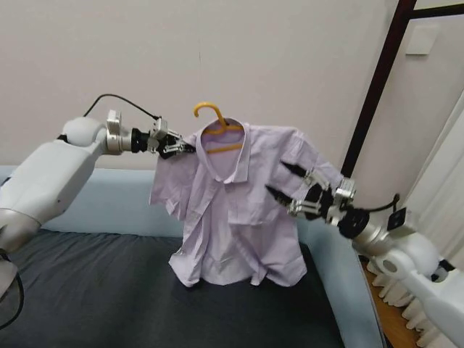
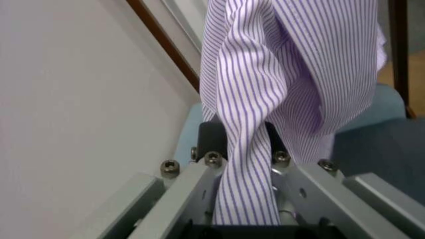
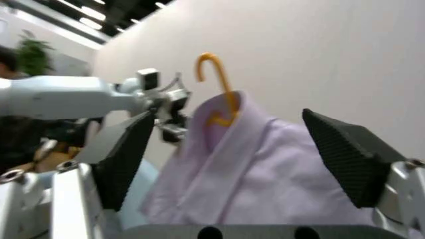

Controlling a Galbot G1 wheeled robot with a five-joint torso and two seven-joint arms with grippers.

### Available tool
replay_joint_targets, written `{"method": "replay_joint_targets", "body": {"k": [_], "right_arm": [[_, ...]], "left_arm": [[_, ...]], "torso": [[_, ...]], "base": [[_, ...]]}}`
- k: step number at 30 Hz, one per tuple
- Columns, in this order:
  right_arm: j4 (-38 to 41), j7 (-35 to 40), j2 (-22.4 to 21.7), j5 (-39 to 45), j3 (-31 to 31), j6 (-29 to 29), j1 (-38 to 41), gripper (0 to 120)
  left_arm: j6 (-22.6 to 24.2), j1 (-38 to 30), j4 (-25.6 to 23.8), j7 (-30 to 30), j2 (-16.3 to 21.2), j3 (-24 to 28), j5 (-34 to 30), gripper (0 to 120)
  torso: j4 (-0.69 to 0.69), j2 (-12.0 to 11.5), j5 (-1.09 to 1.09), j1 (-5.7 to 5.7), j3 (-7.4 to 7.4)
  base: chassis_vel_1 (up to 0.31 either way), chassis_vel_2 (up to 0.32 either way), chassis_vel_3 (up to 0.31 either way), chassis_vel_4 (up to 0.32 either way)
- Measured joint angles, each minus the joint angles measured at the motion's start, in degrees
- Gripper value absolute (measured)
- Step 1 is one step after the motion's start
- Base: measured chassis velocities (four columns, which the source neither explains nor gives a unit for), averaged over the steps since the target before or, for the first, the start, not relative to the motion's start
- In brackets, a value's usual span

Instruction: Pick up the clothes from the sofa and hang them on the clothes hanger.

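Head view: left claw (image 1: 181, 147) is pinching the lilac striped shirt (image 1: 232, 217); right claw (image 1: 276, 178) is hovering spread beside its far sleeve.

Sofa (image 1: 87, 217): spans the left and near part of the head view, backed against a pale wall (image 1: 290, 65).
Seat cushion (image 1: 145, 304): dark grey, flat, slightly creased.
Backrest (image 1: 123, 199): light blue, running along the far edge of the seat.
Side arm (image 1: 339, 279): light blue, closing the right end.
On the seat: a lilac striped shirt (image 1: 239, 217) hangs with its hem down over the middle of the cushion; whether it touches cannot be told.
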Motion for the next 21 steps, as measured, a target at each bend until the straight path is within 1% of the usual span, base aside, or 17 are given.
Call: {"method": "replay_joint_targets", "body": {"k": [1,2,3,4,6,7,10,12,14,17,18,19,21], "right_arm": [[1.0,3.1,-0.7,-0.5,0.3,-1.1,0.3,94],[1.0,3.1,-0.7,-0.5,0.3,-1.1,0.3,94],[2.0,7.1,-1.8,-2.0,0.4,-2.5,0.6,97],[2.3,9.0,-2.8,-3.7,0.4,-3.1,0.5,99],[2.0,9.8,-4.4,-5.5,0.2,-3.8,0.0,100],[2.0,9.8,-4.4,-5.5,0.2,-3.8,0.0,100],[1.0,9.8,-6.5,-6.2,-0.6,-5.2,-0.2,100],[0.1,7.2,-8.6,-5.5,-1.0,-7.6,-0.3,100],[-0.4,5.9,-9.2,-5.1,-1.0,-8.6,-0.3,100],[-2.5,-0.4,-10.9,-4.8,-1.0,-11.9,-0.3,100],[-3.4,-3.7,-11.5,-4.6,-1.0,-13.5,-0.1,100],[-3.4,-3.7,-11.5,-4.6,-1.0,-13.5,-0.1,100],[-4.5,-8.6,-12.4,-4.7,-0.9,-16.3,0.0,100]], "left_arm": [[0.2,-0.7,-0.1,1.0,0.3,0.7,0.5,2],[0.2,-0.7,-0.1,1.0,0.3,0.7,0.5,2],[0.4,-1.2,-0.5,2.3,0.8,1.6,1.2,2],[0.5,-1.2,-1.0,3.0,0.9,2.1,1.8,2],[0.5,-0.5,-2.0,3.6,0.9,2.4,2.6,2],[0.5,-0.5,-2.0,3.6,0.9,2.4,2.6,2],[0.7,1.4,-4.1,3.9,1.0,2.4,3.4,2],[0.7,2.8,-5.3,3.9,0.5,2.5,4.1,2],[0.7,3.1,-5.6,3.9,0.2,2.5,4.3,2],[0.5,4.2,-5.7,4.1,-1.3,2.5,5.4,2],[0.3,4.7,-5.7,4.1,-1.9,2.6,5.9,2],[0.3,4.7,-5.7,4.1,-1.9,2.6,5.9,2],[-0.2,5.4,-5.4,4.1,-3.2,2.6,6.7,2]], "torso": [[-0.01,0.0,0.00,0.00,0.00],[-0.01,0.0,0.00,0.00,0.00],[0.01,0.0,0.01,0.00,0.00],[0.04,0.0,-0.01,0.00,0.00],[0.04,0.0,-0.01,-0.01,0.00],[0.04,0.0,-0.01,-0.01,0.00],[0.01,0.0,0.00,0.00,0.01],[0.02,0.0,0.00,-0.01,0.01],[0.01,0.0,0.00,0.00,0.01],[0.02,0.0,0.00,0.00,0.01],[0.02,0.0,0.01,0.00,0.01],[0.02,0.0,0.01,0.00,0.01],[0.02,0.0,0.00,0.00,0.01]], "base": [[0.000,0.000,0.000,0.000],[0.000,0.000,0.000,0.000],[0.000,0.000,0.000,0.000],[0.000,0.000,0.000,0.000],[0.000,0.000,0.000,0.000],[0.000,0.000,0.000,0.000],[0.000,0.000,0.000,0.000],[0.000,0.000,0.000,0.000],[0.000,0.000,0.000,0.000],[0.000,0.000,0.000,0.000],[0.000,0.000,0.000,0.000],[0.000,0.000,0.000,0.000],[0.000,0.000,0.000,0.000]]}}
